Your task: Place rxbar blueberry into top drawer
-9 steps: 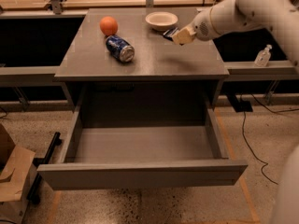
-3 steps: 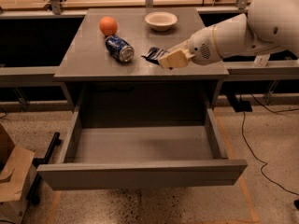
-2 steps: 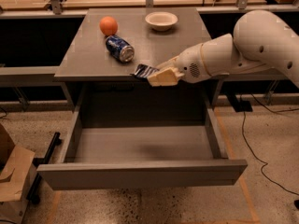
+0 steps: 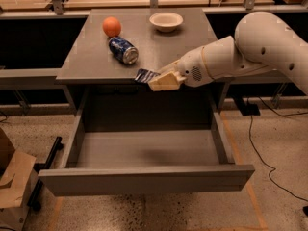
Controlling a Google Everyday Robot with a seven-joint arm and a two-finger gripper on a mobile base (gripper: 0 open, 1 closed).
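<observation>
My gripper (image 4: pixel 155 80) is at the front edge of the grey cabinet top, above the back of the open top drawer (image 4: pixel 144 150). It is shut on the rxbar blueberry (image 4: pixel 144 75), a small dark blue glossy bar that sticks out to the left of the cream fingers (image 4: pixel 163 82). The white arm reaches in from the right. The drawer is pulled fully out, its grey interior bare, with a faint shadow of the arm on its floor.
A blue soda can (image 4: pixel 123 50) lies on its side on the cabinet top (image 4: pixel 91 57), with an orange (image 4: pixel 111 26) behind it and a white bowl (image 4: pixel 166 21) at the back. A cardboard box (image 4: pixel 12 177) stands on the floor at left; cables run at right.
My gripper has carried the bar from the right back of the cabinet top, near the bowl, forward and left to the front edge over the drawer.
</observation>
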